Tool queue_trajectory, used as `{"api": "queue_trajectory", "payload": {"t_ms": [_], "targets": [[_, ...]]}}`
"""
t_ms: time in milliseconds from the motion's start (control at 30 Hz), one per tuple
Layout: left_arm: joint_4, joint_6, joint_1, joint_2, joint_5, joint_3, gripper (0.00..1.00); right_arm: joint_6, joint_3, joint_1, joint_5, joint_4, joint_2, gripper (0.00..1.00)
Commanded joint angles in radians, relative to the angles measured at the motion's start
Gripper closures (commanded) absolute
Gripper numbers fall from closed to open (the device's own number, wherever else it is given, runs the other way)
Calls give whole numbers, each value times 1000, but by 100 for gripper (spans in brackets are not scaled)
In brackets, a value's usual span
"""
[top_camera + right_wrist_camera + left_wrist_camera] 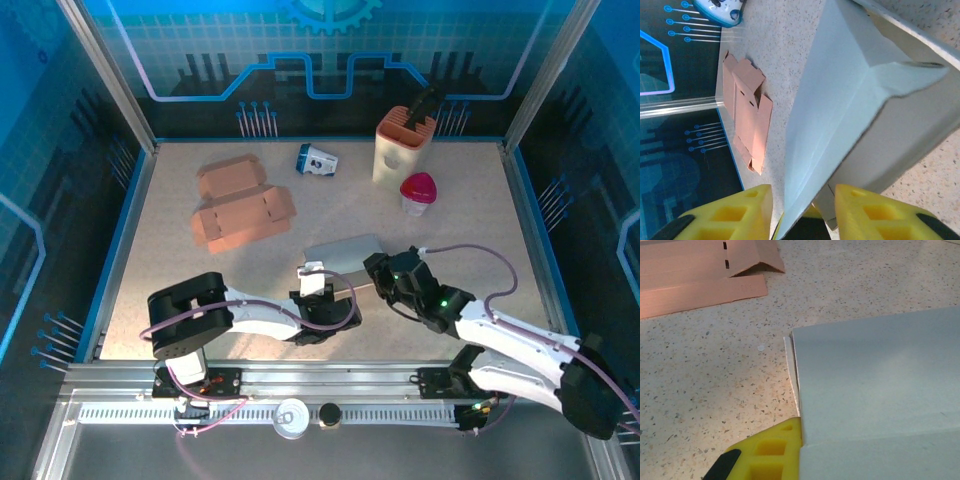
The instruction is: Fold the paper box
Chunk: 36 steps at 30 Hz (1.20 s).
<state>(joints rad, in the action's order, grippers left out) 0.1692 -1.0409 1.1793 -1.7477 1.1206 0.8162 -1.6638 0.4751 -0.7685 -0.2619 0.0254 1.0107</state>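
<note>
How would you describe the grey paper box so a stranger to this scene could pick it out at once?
Start at the speckled table and look to the middle of its near half. There lies the grey paper box. Unlike the brown cardboard box further back on the left, it is pale grey and plain.

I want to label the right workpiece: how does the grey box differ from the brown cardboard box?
Colour: the grey box is pale grey; the brown cardboard box is pinkish brown.
Place: the grey box lies mid-table near the arms; the brown cardboard box lies farther back on the left.
Handling: the left gripper and right gripper are at the grey box's edges; nothing touches the brown cardboard box.
Both are unassembled.
</note>
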Motion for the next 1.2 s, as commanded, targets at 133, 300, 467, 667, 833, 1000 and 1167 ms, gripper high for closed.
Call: {"api": "queue_trajectory", "payload": {"t_ms": [133, 300, 467, 667, 833, 1000, 1167], "targets": [[58, 11, 2, -29, -56, 9, 100, -67, -19, 25, 84, 163, 94, 75], [55, 15, 2, -38, -58, 13, 100, -65, -39, 44, 79, 195, 117, 91], [24, 30, 4, 7, -91, -11, 84, -84, -63, 51, 89, 186, 133, 100], [75, 8, 36, 146, -179, -43, 47, -101, -100, 52, 78, 194, 144, 100], [64, 29, 39, 248, -353, -76, 41, -107, -120, 52, 72, 210, 157, 100], [162, -33, -6, 404, -470, -90, 37, -102, -123, 50, 81, 223, 179, 100], [30, 26, -232, 527, -784, -152, 38, -91, -132, 49, 67, 228, 177, 100]]}}
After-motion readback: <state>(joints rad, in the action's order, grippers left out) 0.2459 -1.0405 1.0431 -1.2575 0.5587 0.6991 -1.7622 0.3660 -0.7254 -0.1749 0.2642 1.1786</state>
